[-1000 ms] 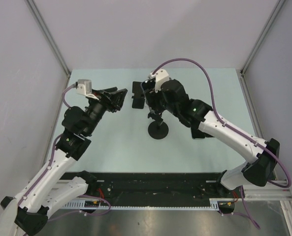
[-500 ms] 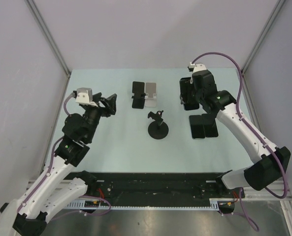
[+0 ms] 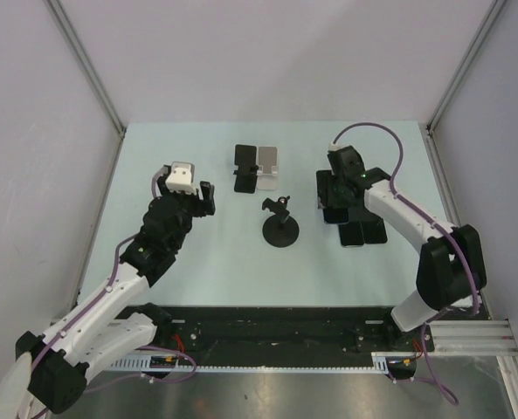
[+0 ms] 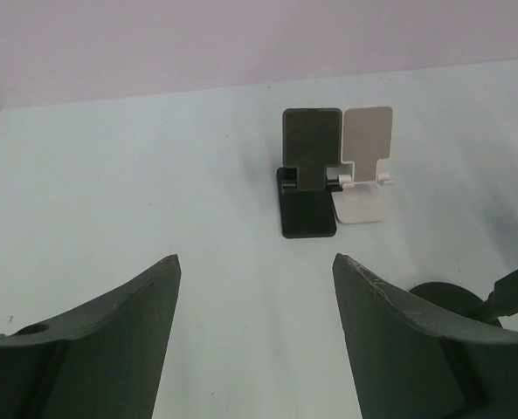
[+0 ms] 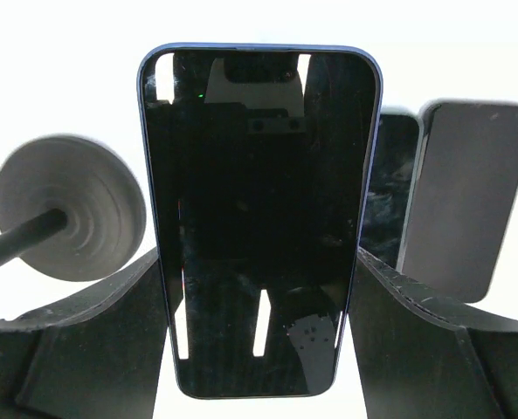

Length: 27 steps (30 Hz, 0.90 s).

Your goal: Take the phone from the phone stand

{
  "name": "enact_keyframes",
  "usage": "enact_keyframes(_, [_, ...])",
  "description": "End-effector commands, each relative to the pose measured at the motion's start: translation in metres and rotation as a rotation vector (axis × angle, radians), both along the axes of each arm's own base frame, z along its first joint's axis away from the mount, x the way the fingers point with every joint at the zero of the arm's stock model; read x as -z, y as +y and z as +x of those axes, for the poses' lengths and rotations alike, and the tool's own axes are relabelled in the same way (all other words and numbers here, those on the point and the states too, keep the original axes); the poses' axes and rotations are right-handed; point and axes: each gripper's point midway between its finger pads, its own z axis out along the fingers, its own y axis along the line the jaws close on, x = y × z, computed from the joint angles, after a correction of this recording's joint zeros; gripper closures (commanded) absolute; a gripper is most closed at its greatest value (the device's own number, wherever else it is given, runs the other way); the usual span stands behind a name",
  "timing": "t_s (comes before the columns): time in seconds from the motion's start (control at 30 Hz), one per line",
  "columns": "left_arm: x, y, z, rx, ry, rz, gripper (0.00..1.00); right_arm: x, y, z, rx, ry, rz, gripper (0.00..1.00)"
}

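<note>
Partly behind phone: two other phones.

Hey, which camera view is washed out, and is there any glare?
Right wrist view: background blown white, phone screen shows reflections and bright streaks. Left wrist view: evenly lit, black stand and white stand sharp. Top view: even light, faint shadows.

Looks like a robotics lab test cell rather than a home or shop. Closed in by plain pale wall panels on bare metal posts, around a pale blue-green surface. Fitted with a left arm and a right arm mounted on a black rail, with purple cables.
</note>
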Motion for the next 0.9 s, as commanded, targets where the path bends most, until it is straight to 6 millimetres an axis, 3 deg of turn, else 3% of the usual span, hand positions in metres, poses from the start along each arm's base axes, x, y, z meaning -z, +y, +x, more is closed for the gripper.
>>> enact_keyframes(0.0, [-0.009, 0.004, 0.005, -0.018, -0.037, 0.019, 0.24, 0.029, 0.016, 0.009, 0.042, 0.027, 0.072, 1.00])
enact_keyframes(0.27, [-0.007, 0.004, 0.005, -0.012, -0.039, 0.029, 0.23, 0.085, 0.027, -0.011, 0.032, 0.104, -0.002, 1.00])
enact_keyframes(0.57, [-0.009, 0.000, 0.004, 0.011, -0.044, 0.015, 0.23, 0.117, 0.018, -0.018, 0.072, 0.112, -0.054, 0.98])
enact_keyframes(0.7, [-0.009, -0.003, 0.002, 0.029, -0.043, 0.007, 0.23, 0.126, 0.015, -0.019, 0.075, 0.117, -0.069, 0.86])
enact_keyframes(0.87, [-0.010, -0.004, 0.001, 0.035, -0.046, -0.001, 0.23, 0.123, 0.014, -0.017, 0.095, 0.099, -0.081, 0.61])
